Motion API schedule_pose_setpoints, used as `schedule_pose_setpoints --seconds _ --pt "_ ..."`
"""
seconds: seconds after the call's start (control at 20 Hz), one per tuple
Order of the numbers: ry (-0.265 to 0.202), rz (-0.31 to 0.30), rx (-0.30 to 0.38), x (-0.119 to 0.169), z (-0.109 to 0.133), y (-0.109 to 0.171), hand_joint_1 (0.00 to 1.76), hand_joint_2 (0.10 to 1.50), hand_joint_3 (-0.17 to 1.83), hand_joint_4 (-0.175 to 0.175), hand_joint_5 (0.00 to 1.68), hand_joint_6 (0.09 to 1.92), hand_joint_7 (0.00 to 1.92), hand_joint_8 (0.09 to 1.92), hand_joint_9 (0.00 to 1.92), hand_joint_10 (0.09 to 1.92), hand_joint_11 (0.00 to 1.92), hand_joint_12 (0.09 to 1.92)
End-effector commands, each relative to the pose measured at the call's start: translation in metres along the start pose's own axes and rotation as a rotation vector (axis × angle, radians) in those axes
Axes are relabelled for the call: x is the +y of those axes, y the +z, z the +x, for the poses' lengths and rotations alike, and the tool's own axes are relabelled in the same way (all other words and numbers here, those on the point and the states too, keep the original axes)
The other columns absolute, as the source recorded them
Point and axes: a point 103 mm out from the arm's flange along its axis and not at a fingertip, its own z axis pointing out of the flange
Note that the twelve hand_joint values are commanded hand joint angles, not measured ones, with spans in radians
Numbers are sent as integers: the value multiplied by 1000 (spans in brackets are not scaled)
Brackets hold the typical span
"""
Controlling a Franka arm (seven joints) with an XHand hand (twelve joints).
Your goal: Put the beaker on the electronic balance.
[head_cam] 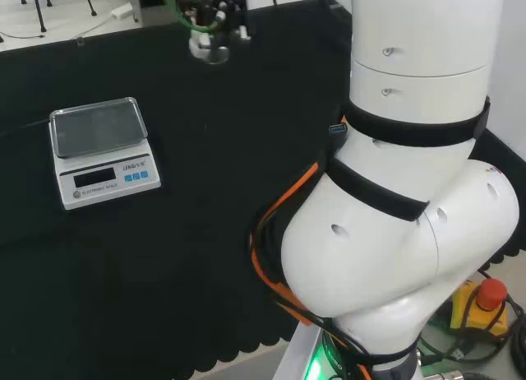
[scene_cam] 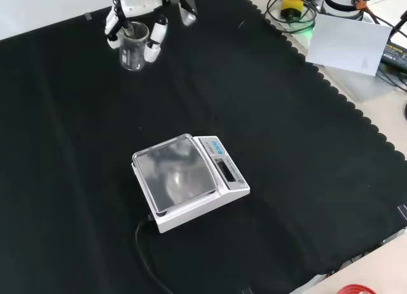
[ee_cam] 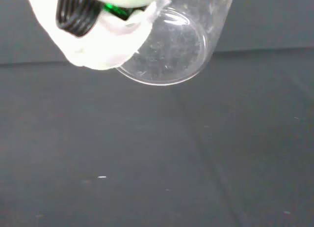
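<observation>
A clear glass beaker (scene_cam: 133,47) is at the far left corner of the cloth in the front view, with the fingers of the black and white hand (scene_cam: 154,34) curled round both its sides. Up close in the wrist view, the beaker's round base (ee_cam: 164,52) sits beside a blurred white finger (ee_cam: 98,38). I cannot tell whether the base rests on the cloth. The hand (head_cam: 207,44) is at the far end of the bench in the head view. The white electronic balance (scene_cam: 184,179) with a bare metal pan (head_cam: 97,129) stands mid-cloth, well apart from the hand.
The arm's big white links (head_cam: 411,174) fill the right of the head view. A black cable (scene_cam: 145,252) runs from the balance toward the near edge. A red stop button (head_cam: 491,293) and a white sheet (scene_cam: 351,42) lie beyond the cloth's scalloped edge.
</observation>
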Motion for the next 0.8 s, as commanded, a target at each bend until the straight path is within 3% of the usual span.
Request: schedule_pose_setpoints --seconds 0.05,0.5,0.8 --pt "-132 -9 11 -14 71 -26 1086 865 375 145 1092 881 918 947 1245 383 969 1061" --pt "-251 5 20 -11 146 -22 1087 864 376 144 1094 878 922 945 1245 384 968 1063" --pt "-283 46 23 -7 171 -4 1088 862 377 144 1096 874 926 943 1244 385 962 1062"
